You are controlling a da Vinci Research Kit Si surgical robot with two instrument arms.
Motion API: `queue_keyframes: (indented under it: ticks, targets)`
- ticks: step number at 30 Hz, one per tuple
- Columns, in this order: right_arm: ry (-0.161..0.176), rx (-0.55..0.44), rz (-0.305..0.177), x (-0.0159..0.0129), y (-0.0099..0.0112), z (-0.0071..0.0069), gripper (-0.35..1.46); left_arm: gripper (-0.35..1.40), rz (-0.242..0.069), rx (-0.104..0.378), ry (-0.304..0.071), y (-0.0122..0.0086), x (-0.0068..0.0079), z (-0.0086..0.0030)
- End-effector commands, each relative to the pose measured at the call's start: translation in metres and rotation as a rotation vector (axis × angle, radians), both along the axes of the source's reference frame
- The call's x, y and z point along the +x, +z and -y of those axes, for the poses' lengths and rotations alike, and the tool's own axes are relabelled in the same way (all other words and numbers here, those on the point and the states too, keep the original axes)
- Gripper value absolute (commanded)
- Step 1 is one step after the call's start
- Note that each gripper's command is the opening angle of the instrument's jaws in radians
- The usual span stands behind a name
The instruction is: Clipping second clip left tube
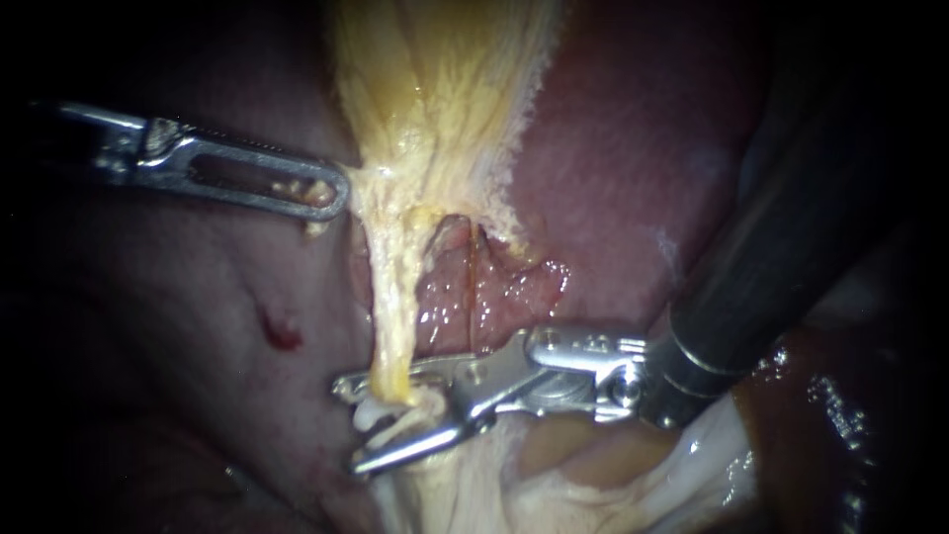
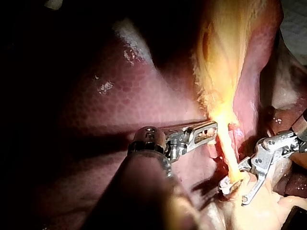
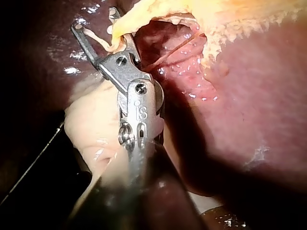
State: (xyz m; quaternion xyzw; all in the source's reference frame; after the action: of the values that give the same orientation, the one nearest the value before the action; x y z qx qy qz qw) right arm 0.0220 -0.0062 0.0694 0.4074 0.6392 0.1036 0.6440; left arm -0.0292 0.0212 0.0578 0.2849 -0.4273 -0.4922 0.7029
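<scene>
Left tube [image 1: 390, 326]: taut, pale-yellow strand, its base inside widely parted end effector of right instrument [image 1: 348, 425].

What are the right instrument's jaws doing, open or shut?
Open: the right instrument has a wide gap between its jaws, and the yellow tube runs down into it.

Dark maroon liver [image 1: 633, 148], w/ fine honeycomb mottling in the left wrist view and white glints. 1 bright red spot [image 1: 280, 331] on its paler pink-grey side. Yellow-cream fibrous tissue [image 1: 445, 89], streaked w/ white strands. Whitish-yellow tube [image 1: 392, 316], going deeper yellow at its lower end. Wet pink-red raw patch [image 1: 494, 292] beside it, crossed by 1 thin orange thread. Dull silver-grey left instrument [image 1: 331, 193], yellow flecks at its tip. Bright silver right instrument [image 1: 351, 423], shaft black. Pale cream tissue [image 1: 474, 485] under it.
</scene>
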Motion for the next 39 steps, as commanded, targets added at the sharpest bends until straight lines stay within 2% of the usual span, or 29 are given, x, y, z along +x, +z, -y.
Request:
queue_keyframes:
  ticks: [1, 10, 13, 18, 39]
  targets:
    - [0.0, 0.0, 0.0, -0.0001, 0.0, 0.0, 0.34, -0.35, 0.0, 0.0, 0.0, 0.0, 0.0, 0.0]
    - [0.0, 0.0, 0.0, -0.0006, 0.0004, -0.0003, 0.1, -0.35, 0.0, 0.0, 0.0, 0.0, 0.0, 0.0]
    - [-0.001, 0.0, 0.0, -0.0008, 0.0005, -0.0003, -0.03, -0.35, 0.0, 0.0, 0.0, 0.0, 0.0, 0.0]
    - [-0.002, 0.0, 0.001, -0.0009, 0.0006, -0.0003, -0.34, -0.35, 0.0, 0.0, 0.0, 0.0001, 0.0, 0.0]
    - [-0.003, 0.0, 0.0, -0.001, 0.0011, -0.0006, -0.35, -0.35, 0.0, 0.0, 0.0, 0.0001, 0.0, 0.0]
